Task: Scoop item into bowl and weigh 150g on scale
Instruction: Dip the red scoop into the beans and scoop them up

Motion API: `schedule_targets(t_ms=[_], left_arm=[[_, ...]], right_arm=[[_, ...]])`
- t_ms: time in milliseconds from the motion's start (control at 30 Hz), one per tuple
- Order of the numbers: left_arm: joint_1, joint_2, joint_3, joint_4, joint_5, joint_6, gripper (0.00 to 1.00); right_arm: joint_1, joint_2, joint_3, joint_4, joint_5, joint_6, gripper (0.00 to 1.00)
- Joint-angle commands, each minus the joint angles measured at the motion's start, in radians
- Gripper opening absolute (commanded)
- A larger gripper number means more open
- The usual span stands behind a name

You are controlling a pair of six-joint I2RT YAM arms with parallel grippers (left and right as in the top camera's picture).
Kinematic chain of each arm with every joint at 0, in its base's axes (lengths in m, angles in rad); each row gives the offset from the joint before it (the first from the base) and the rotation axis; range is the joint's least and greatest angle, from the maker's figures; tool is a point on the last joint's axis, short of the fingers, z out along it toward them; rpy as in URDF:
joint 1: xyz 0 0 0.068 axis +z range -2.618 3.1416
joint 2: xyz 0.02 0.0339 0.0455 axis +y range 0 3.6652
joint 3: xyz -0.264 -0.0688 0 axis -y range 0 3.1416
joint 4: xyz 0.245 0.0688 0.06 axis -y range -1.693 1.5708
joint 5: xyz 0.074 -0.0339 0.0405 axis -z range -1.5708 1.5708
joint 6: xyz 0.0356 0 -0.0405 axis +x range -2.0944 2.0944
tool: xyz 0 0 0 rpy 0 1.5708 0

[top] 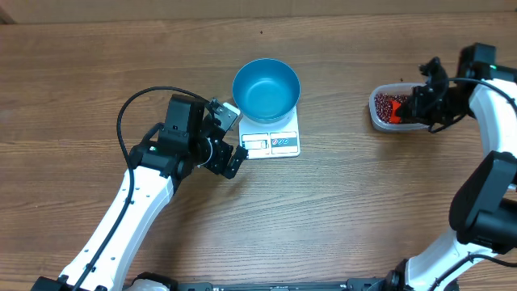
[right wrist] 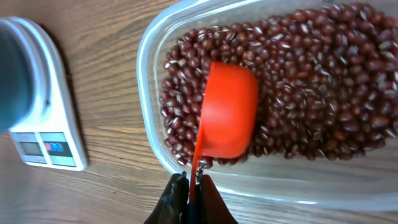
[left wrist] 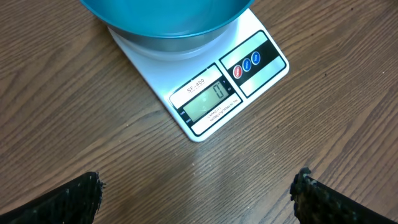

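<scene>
The right hand (right wrist: 189, 186) is shut tight on the thin end of the handle of an orange scoop (right wrist: 229, 112), and the handle runs straight out from the fingertips to the cup. The cup lies on the beans (right wrist: 311, 81) with its smooth outer side towards the wrist camera, so I cannot tell whether it holds any. The beans fill a clear tub (right wrist: 146, 74) that stands near the right edge of the bench (top: 339, 210), towards the far side. From this hand the bowl (top: 266, 87) lies to the left, well apart, roughly level with the tub along the far half of the bench and about midway between the left and right edges. It sits on the scale (top: 272, 141), covering the far part of the plate, with the display and buttons facing the near edge; the display shows zero and the bowl looks empty. The scoop's long axis seems to run nearly along that same left-right line, cup end towards the bowl, so a loaded scoop would likely travel leftward cup first and would need to be kept level on the way. The left hand (top: 233, 137) is spread wide and holds nothing; it hovers just beside the scale's near-left corner, much nearer the bowl than the right hand is, but the scoop is with the right.
</scene>
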Motion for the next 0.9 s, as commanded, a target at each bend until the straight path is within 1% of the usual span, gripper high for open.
schedule_targets(t_ms=[0, 467, 633, 867], left_arm=[[0.0, 0.007, -0.002, 0.001, -0.001, -0.01, 0.99], [0.0, 0.007, -0.002, 0.001, -0.001, -0.01, 1.0], [0.0, 0.007, -0.002, 0.001, -0.001, -0.01, 1.0], [0.0, 0.007, -0.002, 0.001, -0.001, -0.01, 0.99]], right_arm=[[-0.042, 0.008, -0.018, -0.018, -0.128, 0.019, 0.04], [-0.182, 0.047, -0.021, -0.04, -0.272, 0.026, 0.04], [-0.229, 0.063, -0.021, -0.037, -0.366, 0.004, 0.04], [-0.268, 0.069, -0.021, -0.031, -0.43, -0.022, 0.04]])
